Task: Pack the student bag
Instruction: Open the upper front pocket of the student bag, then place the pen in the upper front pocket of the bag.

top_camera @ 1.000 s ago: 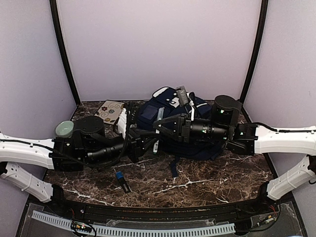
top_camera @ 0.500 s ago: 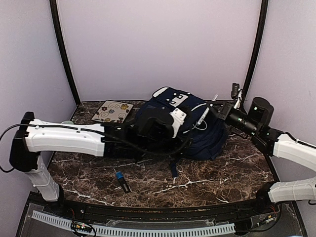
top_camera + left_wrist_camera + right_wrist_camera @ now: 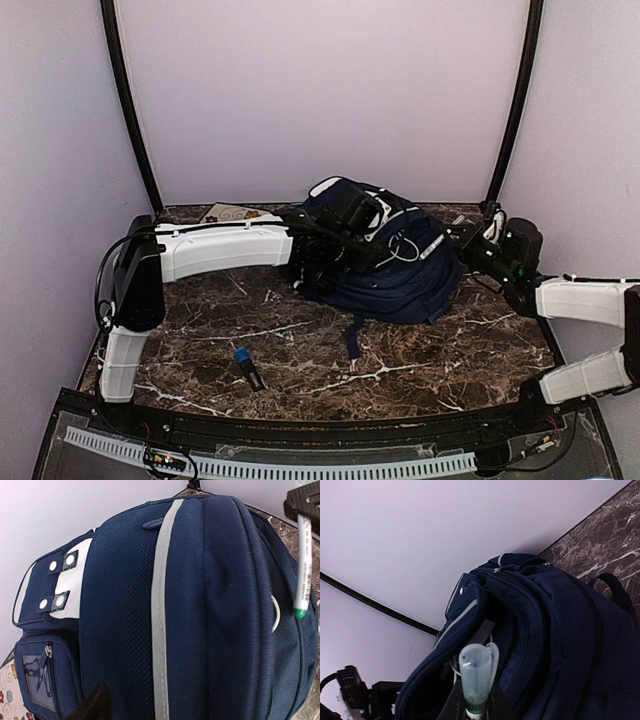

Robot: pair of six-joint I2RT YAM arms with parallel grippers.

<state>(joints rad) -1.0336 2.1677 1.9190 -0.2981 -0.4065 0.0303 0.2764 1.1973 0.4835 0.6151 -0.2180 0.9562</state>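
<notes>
Navy student bag (image 3: 400, 275) under left jaws, state unclear, right jaws beside it clenching probable pen (image 3: 476, 680)

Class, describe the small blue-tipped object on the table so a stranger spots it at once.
Find the dark marble table, with the navy student bag at its back. In front of the bag, leftward, a short black stick lies alone. Its bright blue end sets it apart from the dark strap nearby.

Marble table (image 3: 450, 370) with 1 small black, blue-ended cylinder (image 3: 247, 368) near its front and 1 patterned card (image 3: 228, 212) at back left. 1 white pen (image 3: 303, 555) shows a green end.
</notes>
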